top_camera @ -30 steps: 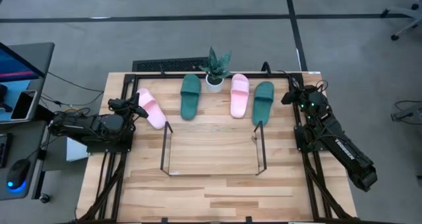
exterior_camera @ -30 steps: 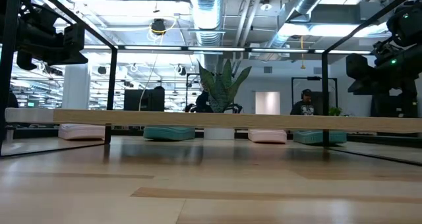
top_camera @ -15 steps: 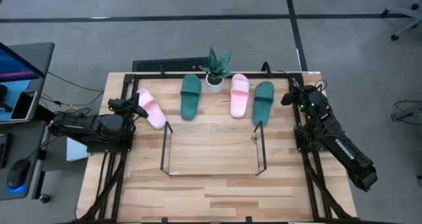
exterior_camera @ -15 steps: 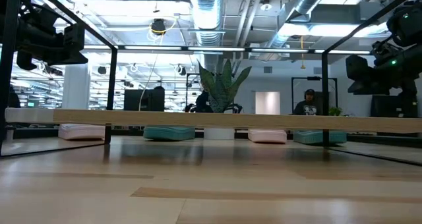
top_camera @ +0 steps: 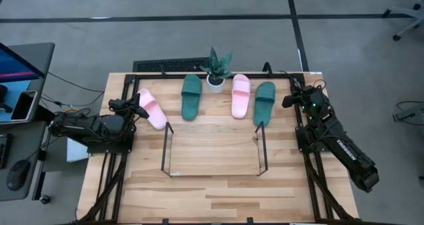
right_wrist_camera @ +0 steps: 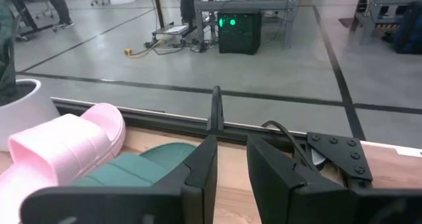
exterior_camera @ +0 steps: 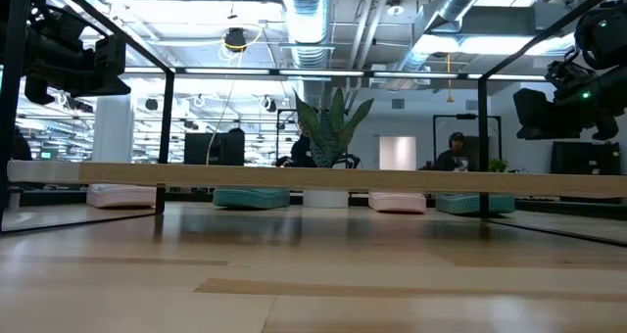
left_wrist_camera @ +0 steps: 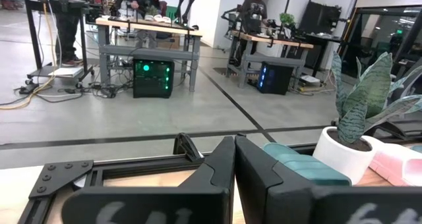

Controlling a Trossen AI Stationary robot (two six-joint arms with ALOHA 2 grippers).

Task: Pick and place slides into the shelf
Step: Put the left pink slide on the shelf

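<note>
The bench [top_camera: 199, 192] is a pale wooden top edged by a black metal frame [top_camera: 106, 179]. Four slides lie in a row along its far edge, soles down. The first pink slide [top_camera: 152, 108] lies angled near the far left corner. The first green slide [top_camera: 191, 96] lies toward the middle of the far edge, just left of a small potted plant [top_camera: 216, 71] in a white pot. The second pink slide [top_camera: 240, 95] lies just right of the plant. The second green slide [top_camera: 264, 102] lies beside that pink slide, toward the far right corner. The shelf [top_camera: 213, 149], a pale wooden board with upright black metal end loops, stands at the centre of the bench with nothing in it; its right end loop stands just at the near end of the second green slide. The left claw [top_camera: 142, 110] hangs at the left edge of the bench, just beside the first pink slide and not touching it; in the left wrist view its fingers [left_wrist_camera: 221, 168] meet at the tips, so the claw is closed and holds nothing. The right claw [top_camera: 289, 98] hangs at the right edge near the far right corner, close to the second green slide but apart from it; in the right wrist view its fingers [right_wrist_camera: 204, 161] stand a narrow gap apart with nothing between them. In the low view a seated person [exterior_camera: 453, 155] shows in the room beyond the bench.
</note>
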